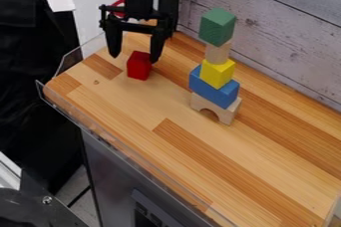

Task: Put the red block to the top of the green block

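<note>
Striped wood bench [126, 106], clear guard [72, 60] at edge, plank wall [286, 37] behind, black fabric [27, 61] at left. Fingers [114, 44] spread apart near red block [138, 67] on bench.

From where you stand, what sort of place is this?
Probably a workshop or lab corner set up for robot tests: a black robot arm hangs over a wooden worktop, toy blocks stand stacked in a tower, and a clear guard edges the worktop.

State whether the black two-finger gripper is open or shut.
Open: the gripper has its fingertips wide apart, near the small red block.
</note>
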Robot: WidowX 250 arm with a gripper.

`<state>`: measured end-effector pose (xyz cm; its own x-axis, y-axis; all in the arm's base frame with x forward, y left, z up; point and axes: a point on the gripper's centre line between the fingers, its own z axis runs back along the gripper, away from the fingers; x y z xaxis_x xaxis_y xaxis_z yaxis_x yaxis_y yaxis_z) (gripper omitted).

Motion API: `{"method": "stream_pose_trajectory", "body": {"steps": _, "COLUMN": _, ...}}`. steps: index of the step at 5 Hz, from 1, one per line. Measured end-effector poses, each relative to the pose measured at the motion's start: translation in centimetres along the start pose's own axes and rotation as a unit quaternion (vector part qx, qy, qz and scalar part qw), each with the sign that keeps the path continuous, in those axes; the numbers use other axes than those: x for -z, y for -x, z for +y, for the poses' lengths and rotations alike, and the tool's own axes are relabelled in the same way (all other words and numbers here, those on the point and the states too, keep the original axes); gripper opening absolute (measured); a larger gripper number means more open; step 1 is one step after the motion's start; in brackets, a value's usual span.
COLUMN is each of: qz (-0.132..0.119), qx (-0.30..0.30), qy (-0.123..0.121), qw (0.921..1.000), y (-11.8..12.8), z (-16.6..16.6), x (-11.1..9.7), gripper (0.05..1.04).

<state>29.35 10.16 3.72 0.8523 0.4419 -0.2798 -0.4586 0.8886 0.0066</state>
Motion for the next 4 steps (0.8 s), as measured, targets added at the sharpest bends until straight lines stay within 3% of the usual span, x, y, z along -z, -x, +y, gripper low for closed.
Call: {"method": "stream_pose_trajectory", "body": {"steps": 4, "qz": 0.015, "qx": -0.016, "qy": 0.000, "qw": 0.9998, "y": -0.57, "z": 0.17, "x": 0.91, "gripper": 1.000}}
